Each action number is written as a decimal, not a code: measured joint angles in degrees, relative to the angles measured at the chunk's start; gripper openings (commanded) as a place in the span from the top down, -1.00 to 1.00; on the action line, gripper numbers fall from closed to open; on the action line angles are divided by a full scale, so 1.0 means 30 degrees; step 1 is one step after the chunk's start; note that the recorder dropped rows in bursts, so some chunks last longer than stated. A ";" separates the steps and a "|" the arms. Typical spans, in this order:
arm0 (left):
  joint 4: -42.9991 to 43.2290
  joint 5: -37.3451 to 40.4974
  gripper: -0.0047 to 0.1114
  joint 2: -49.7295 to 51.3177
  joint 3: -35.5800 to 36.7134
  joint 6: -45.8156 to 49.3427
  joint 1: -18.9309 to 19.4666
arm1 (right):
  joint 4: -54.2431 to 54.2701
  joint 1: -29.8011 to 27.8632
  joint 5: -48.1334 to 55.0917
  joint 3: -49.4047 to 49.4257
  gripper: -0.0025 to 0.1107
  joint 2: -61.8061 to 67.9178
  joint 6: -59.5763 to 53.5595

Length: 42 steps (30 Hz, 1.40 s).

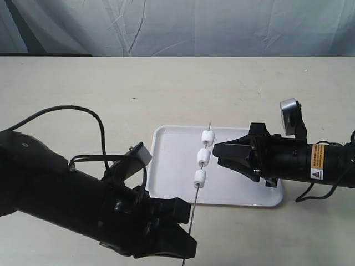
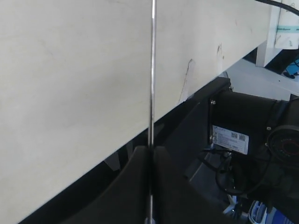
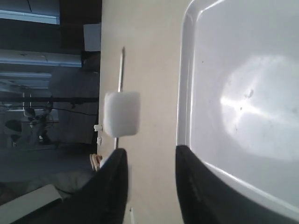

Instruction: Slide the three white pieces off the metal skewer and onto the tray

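Tabletop (image 1: 83,88) pale beige, white tray (image 1: 172,166), cloth backdrop (image 1: 222,27)

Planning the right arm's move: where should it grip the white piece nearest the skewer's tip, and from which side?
Pinch the tip-end piece across its curved sides from the right, where the open right gripper hovers; the skewer threads its centre, so straddle the rod.

White on white: the three white pieces (image 1: 203,157) match the glossy white tray (image 1: 172,166), which catches a bright sheen, while the metal skewer (image 1: 193,208) shows thin and grey. The tabletop (image 1: 111,88) is a plain pale cream. The left hand (image 1: 188,246) and the right hand (image 1: 217,154) are matte black, as is the right arm (image 1: 338,160), marked by a yellow label (image 1: 317,162) with a dark triangle; its camera housing (image 1: 289,108) is silver-grey. The backdrop cloth (image 1: 222,27) is creased greyish-white.
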 measured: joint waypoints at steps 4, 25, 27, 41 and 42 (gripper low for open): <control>0.0226 0.0379 0.92 0.0000 0.0000 -0.0030 0.0000 | 0.0374 0.0304 0.0000 0.0000 0.35 0.0000 0.0000; 0.0501 0.0726 0.92 0.0000 0.0000 -0.0079 -0.1291 | 0.1522 0.0385 -0.0822 0.0000 0.35 0.0000 0.0000; 0.0451 0.0277 0.92 0.0000 0.0000 -0.0036 -0.1719 | 0.1446 0.0385 -0.0822 0.0000 0.35 0.0000 0.0000; -0.0680 -0.0966 0.92 0.0000 0.0000 -0.0036 -0.1912 | 0.1167 0.0385 -0.0851 0.0000 0.50 0.0000 -0.0041; -0.0680 -0.0966 0.92 0.0000 0.0000 -0.0036 -0.1912 | 0.1167 0.0385 -0.0851 0.0000 0.51 0.0000 -0.0081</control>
